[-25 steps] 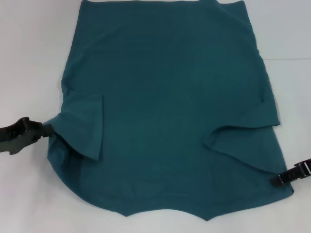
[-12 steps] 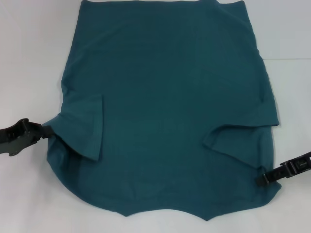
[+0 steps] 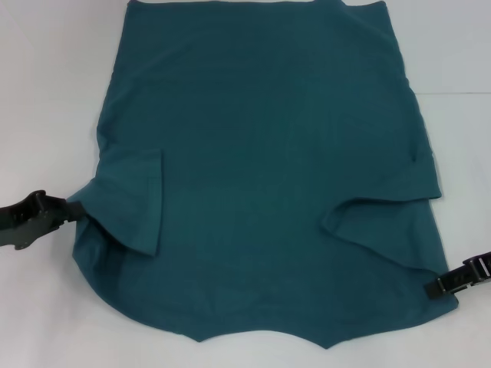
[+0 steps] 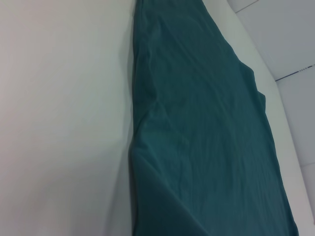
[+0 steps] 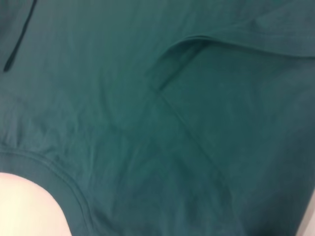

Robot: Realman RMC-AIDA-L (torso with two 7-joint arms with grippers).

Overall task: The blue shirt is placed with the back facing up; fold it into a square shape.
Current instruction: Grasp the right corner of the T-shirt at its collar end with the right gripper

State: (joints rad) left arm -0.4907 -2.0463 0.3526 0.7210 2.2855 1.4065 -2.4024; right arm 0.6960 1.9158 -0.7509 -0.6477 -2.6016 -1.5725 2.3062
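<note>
I am looking down on the blue shirt (image 3: pixel 268 169), which is lying spread flat over the white table (image 3: pixel 54 92) and covering most of it. Both short sleeves are folded inward over the body of the shirt: one flap is lying near its left edge and the other near its right edge. The collar end, with its curved hem, is facing my body, and the straight bottom hem is lying at the far side.

My left gripper (image 3: pixel 70 208) is sitting at the left edge of the shirt, right at the point where the folded sleeve meets the side. The cloth there is drawn out into a small peak toward the fingertips, so the tool seems to be pinched together on the fabric. My right gripper (image 3: pixel 439 287) is sitting at the right edge of the shirt, close to the corner nearest me, touching the cloth edge; I cannot tell whether its fingers are apart or together.

My left wrist camera is showing the shirt (image 4: pixel 206 128) stretching away in a long band beside bare table. My right wrist camera is showing the shirt (image 5: pixel 147 98) filling the view, with the folded sleeve edge and the curved collar seam.
</note>
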